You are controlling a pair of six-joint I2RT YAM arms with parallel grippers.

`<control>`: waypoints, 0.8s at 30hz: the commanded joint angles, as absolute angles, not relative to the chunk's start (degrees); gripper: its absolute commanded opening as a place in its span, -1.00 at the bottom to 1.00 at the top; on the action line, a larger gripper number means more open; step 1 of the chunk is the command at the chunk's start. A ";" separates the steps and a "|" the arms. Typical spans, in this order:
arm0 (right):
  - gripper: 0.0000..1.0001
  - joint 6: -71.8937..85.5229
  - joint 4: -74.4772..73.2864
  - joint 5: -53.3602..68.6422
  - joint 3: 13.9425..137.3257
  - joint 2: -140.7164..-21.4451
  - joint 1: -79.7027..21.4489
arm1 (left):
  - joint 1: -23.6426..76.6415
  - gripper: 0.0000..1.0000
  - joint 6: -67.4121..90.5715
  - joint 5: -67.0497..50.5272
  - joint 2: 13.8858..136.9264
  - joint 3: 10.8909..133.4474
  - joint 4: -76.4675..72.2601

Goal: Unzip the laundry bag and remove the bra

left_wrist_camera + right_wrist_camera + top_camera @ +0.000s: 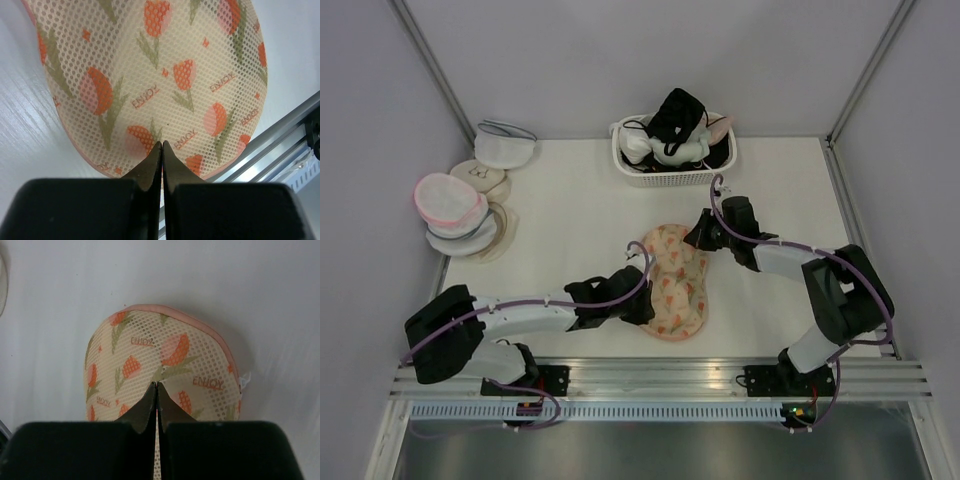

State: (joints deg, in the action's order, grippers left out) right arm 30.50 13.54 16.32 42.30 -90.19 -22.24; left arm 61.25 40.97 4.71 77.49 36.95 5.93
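The floral laundry bag (678, 282) lies flat on the white table, front centre. Its peach zip edging (200, 322) runs unbroken round the lobe in the right wrist view, with a small white tag (244, 380) on that edge. My left gripper (645, 305) is at the bag's near-left edge, shut, with its tips over the mesh (162, 142). My right gripper (698, 238) is at the bag's far-right lobe, shut, with its tips over the mesh (156, 384). I cannot tell whether either one pinches fabric. The bag fills the left wrist view (150, 75). The bra is hidden.
A white basket (670, 178) with black and whitish garments stands at the back centre. Round mesh bags lie stacked at the far left, one pink-rimmed (450, 200) and one grey-rimmed (505, 145). An aluminium rail (660, 375) runs along the near edge. Walls close in on both sides.
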 commanded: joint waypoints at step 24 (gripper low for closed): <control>-0.99 30.85 3.08 -1.76 37.89 -91.24 -24.17 | 61.18 -0.95 46.76 17.83 79.45 35.95 3.69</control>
State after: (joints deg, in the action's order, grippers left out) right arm 30.87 9.10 2.61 40.75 -93.08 -24.16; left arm 61.93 45.60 11.42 79.96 33.67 -0.80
